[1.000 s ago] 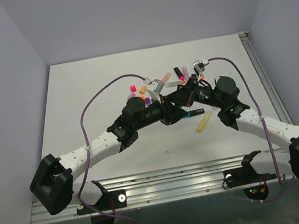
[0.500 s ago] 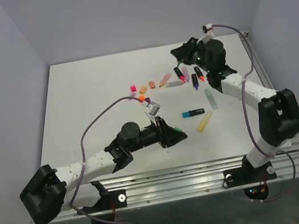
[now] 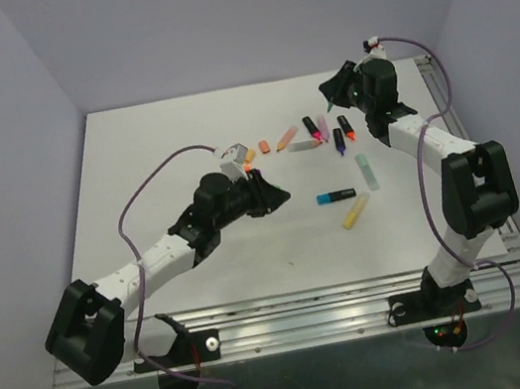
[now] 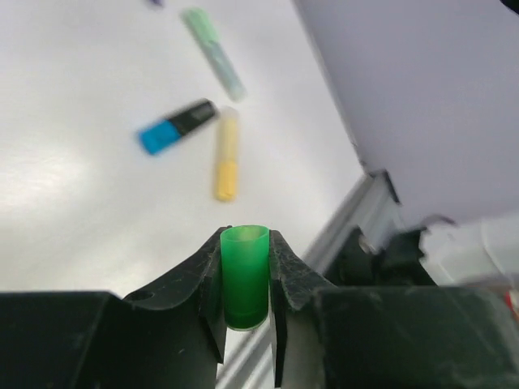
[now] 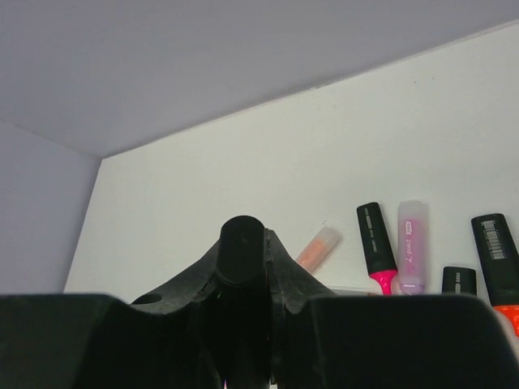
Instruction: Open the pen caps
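My left gripper (image 4: 245, 243) is shut on a green pen cap (image 4: 245, 279), held above the table; in the top view it (image 3: 279, 197) is left of centre. My right gripper (image 5: 243, 243) is shut on a black pen barrel (image 5: 241, 259); in the top view it (image 3: 328, 94) is raised at the far right, with a green tip showing below it. Other pens lie on the table: black-pink (image 3: 311, 128), lilac (image 3: 322, 127), black-orange (image 3: 346, 128), peach (image 3: 285, 138), mint (image 3: 366, 172), blue-black (image 3: 337, 196), yellow (image 3: 355, 210). Loose orange caps (image 3: 264, 146) lie near the left wrist.
The white table (image 3: 154, 163) is walled by lilac panels. A metal rail (image 3: 311, 311) runs along the near edge, another (image 3: 447, 111) along the right side. The left wrist view shows the blue-black (image 4: 177, 126), yellow (image 4: 227, 154) and mint (image 4: 213, 53) pens below.
One second ago both grippers met at the middle; they pulled apart. The right went to the far right with the barrel. The left swung near, then back left of centre with the cap.
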